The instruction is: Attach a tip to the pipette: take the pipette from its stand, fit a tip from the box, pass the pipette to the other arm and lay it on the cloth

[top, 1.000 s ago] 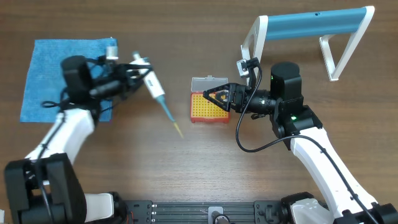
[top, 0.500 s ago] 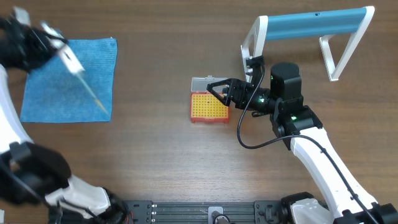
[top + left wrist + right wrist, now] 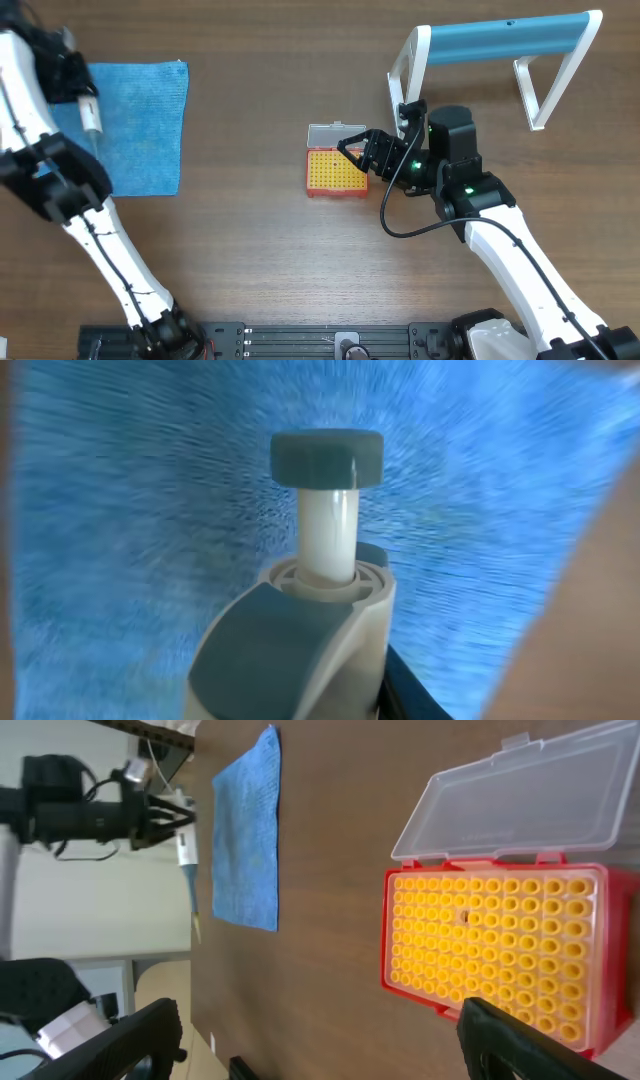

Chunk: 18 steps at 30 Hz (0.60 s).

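The white-and-grey pipette (image 3: 90, 112) hangs over the left part of the blue cloth (image 3: 135, 125), and my left gripper (image 3: 76, 85) is shut on it. The left wrist view looks down on the pipette's grey plunger button (image 3: 327, 458), with the cloth (image 3: 130, 510) behind it. From the right wrist view the pipette (image 3: 186, 855) hangs tip-down in my left gripper (image 3: 150, 815), near the cloth (image 3: 250, 830). My right gripper (image 3: 352, 152) stands open over the red tip box (image 3: 335, 172). The box (image 3: 500, 955) holds yellow tips, and its clear lid (image 3: 520, 795) is folded back.
The blue-and-white pipette stand (image 3: 500, 40) is at the back right, behind the right arm. Bare wooden table (image 3: 250, 250) lies between the cloth and the tip box and along the front.
My left arm has swung the pipette from the table's middle leftward to over the cloth, and it now hangs steeper near the cloth's left side. My right gripper has barely shifted at the tip box.
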Each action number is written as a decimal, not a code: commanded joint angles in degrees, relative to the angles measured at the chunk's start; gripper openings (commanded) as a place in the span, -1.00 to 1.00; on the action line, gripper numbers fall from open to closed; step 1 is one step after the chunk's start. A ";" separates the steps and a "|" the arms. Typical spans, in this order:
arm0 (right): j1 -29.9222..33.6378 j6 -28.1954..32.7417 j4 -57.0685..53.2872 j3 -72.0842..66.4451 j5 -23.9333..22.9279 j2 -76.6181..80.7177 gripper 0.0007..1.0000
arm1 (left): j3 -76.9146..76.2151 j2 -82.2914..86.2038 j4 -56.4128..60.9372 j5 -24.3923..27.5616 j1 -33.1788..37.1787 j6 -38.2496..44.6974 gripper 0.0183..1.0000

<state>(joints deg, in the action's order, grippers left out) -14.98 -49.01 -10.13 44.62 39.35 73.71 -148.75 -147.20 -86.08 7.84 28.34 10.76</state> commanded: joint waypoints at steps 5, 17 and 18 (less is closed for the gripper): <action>-2.49 -4.37 0.13 0.35 -2.95 0.02 0.79 | -0.52 -2.56 5.57 -6.67 -4.09 6.14 -0.99; -2.47 -4.35 0.13 0.35 -2.97 0.02 0.80 | 2.23 -4.26 7.28 -13.20 -4.11 5.81 -0.99; -2.47 -4.35 0.13 0.35 -2.97 0.02 0.79 | 2.23 -4.44 7.45 -13.22 -4.11 5.81 -0.99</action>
<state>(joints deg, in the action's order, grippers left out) -17.06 -52.86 -10.13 44.62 37.34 73.71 -147.09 -149.32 -79.33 -3.40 24.23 16.25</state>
